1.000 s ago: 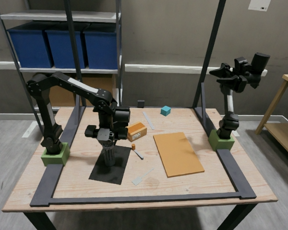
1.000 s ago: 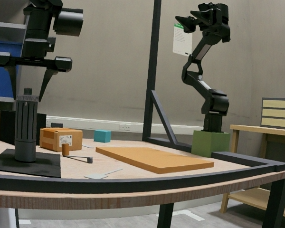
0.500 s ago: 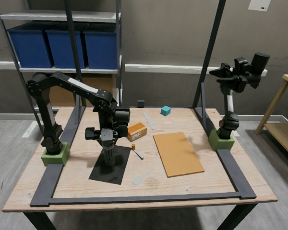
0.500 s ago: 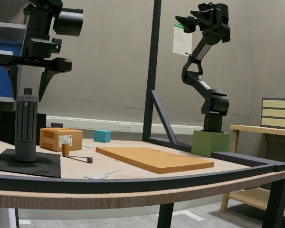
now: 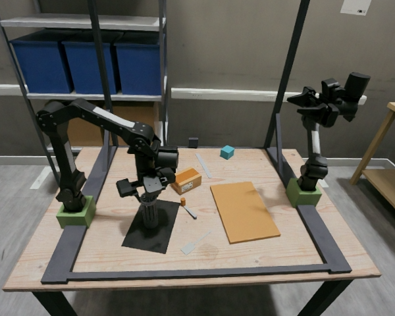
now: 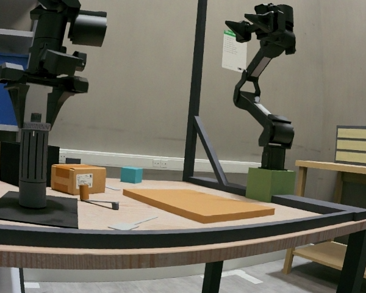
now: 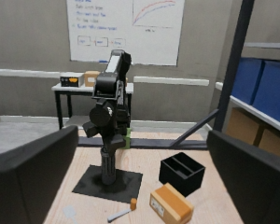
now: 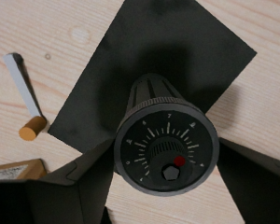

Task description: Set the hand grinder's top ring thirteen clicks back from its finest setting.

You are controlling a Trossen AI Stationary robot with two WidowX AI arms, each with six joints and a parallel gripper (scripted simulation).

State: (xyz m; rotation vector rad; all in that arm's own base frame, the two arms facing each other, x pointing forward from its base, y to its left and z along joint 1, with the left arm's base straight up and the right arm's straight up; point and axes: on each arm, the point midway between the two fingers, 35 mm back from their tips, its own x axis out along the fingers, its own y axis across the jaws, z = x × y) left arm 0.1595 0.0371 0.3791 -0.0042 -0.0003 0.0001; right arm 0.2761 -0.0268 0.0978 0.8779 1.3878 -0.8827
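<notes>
The hand grinder (image 5: 150, 217) (image 6: 32, 163) (image 7: 108, 168) (image 8: 151, 86) stands upright on its black mat (image 5: 133, 237) (image 6: 63, 217) (image 7: 86, 184) (image 8: 117, 56). My right gripper (image 5: 148, 200) (image 6: 36, 126) (image 8: 163, 145) points down and is shut on the top ring (image 6: 36, 126) (image 8: 163, 100), one finger against each side. In the right wrist view the scale shows a 7 at the top; a red dot (image 8: 179, 161) on the hub lies right of and above the central nut (image 8: 171, 172). My left gripper (image 5: 293, 105) (image 6: 235, 19) (image 7: 144, 134) is open and empty, high above its own side of the table.
The crank (image 5: 189, 211) (image 6: 101, 202) (image 7: 119, 215) (image 8: 24, 86) lies beside the mat. A cardboard box (image 5: 187, 180) (image 6: 77, 179) (image 7: 170, 205) and a black divided bin (image 7: 182, 173) stand behind it. An orange board (image 5: 243, 210) (image 6: 196, 203), a teal cube (image 5: 227, 152) (image 6: 131, 174) and a flat grey tool (image 5: 188, 248) (image 6: 123, 226) are also there.
</notes>
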